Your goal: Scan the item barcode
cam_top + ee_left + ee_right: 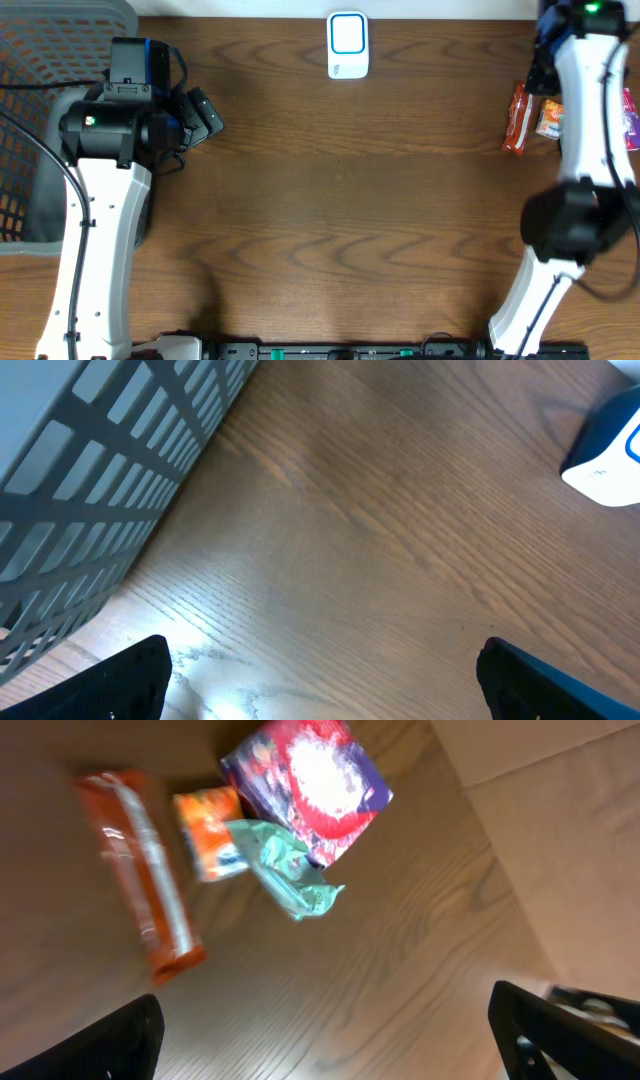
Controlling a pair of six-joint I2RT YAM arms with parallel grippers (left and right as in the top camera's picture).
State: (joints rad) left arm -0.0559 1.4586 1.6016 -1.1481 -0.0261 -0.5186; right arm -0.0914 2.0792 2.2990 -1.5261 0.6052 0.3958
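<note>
Fingers (120,680) of the left gripper (320,695) stand spread wide. One dark tip shows in each lower corner of the left wrist view, with only the bare wooden table (380,540) between them. Just to their left rises the grey mesh basket (90,480), which sits at the table's far left corner, and the left arm (100,220) lies beside it in the overhead view. Further right, at the middle of the far edge, the white and blue scanner (348,45) lies flat, well apart from both arms.

On the right side the items lie in a small cluster on the table. An orange-red packet (140,885), long and narrow, has a small orange packet (208,830) just beside it. A green wrapper (290,875) touches the small orange one and lies against a purple and red pouch (310,780).

The right gripper (325,1040) hangs near this cluster, which fills the upper left of its wrist view. Its fingers are likewise spread wide at the lower corners and hold nothing. From overhead the white right arm (585,110) covers part of the cluster, and the orange-red packet shows just to its left.
</note>
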